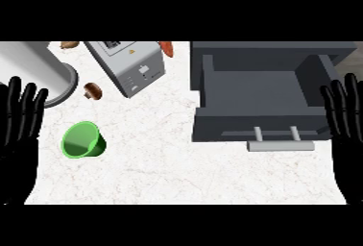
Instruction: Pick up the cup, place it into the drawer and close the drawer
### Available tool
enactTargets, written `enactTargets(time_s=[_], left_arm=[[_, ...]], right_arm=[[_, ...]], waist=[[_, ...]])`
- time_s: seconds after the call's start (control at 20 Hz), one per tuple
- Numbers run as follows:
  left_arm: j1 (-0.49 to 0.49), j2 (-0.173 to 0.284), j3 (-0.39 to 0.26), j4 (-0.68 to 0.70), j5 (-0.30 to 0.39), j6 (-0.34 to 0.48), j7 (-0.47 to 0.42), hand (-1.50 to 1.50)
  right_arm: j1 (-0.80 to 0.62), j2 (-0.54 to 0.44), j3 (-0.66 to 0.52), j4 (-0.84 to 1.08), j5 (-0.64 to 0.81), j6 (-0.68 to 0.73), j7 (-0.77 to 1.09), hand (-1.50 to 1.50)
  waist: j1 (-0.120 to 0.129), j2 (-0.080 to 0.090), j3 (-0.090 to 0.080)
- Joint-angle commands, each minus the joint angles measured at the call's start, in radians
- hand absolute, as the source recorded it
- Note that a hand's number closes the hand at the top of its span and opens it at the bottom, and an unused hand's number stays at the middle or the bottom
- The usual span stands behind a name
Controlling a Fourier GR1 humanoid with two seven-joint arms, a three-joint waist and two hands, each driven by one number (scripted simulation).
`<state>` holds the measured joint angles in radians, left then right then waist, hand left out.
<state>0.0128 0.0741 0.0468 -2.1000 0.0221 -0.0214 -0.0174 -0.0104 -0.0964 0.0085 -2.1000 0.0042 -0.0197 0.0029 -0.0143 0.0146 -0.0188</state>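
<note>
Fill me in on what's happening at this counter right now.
Nothing is being handled yet. The green cup lies on its side on the white counter, untouched. The grey drawer stands pulled open, nothing visible inside, its handle facing the robot. The left robot hand rests open at the left edge, fingers up, and the right robot hand does the same at the right edge. The cup has not yet been picked up.

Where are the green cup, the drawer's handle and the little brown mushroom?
green cup (82,140): head view, on its inner wall.
drawer's handle (280,146): head view, middle of the grey bar.
brown mushroom (93,90): head view, on its cap.
</note>
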Motion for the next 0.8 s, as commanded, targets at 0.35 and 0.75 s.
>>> enactTargets(time_s=[0.35,0.75], left_arm=[[0.030,0.004,0.056,0.148,0.263,-0.163,-0.040,-1.50],[-0.056,0.067,0.150,0.253,0.337,-0.220,-0.033,-1.50]], right_arm=[[0.030,0.015,0.041,0.013,-0.113,0.083,0.064,-1.50],[-0.021,0.032,0.040,0.017,-0.070,0.060,0.099,-1.50]], waist=[[0.016,-0.014,0.018],[0.014,-0.015,0.019]])
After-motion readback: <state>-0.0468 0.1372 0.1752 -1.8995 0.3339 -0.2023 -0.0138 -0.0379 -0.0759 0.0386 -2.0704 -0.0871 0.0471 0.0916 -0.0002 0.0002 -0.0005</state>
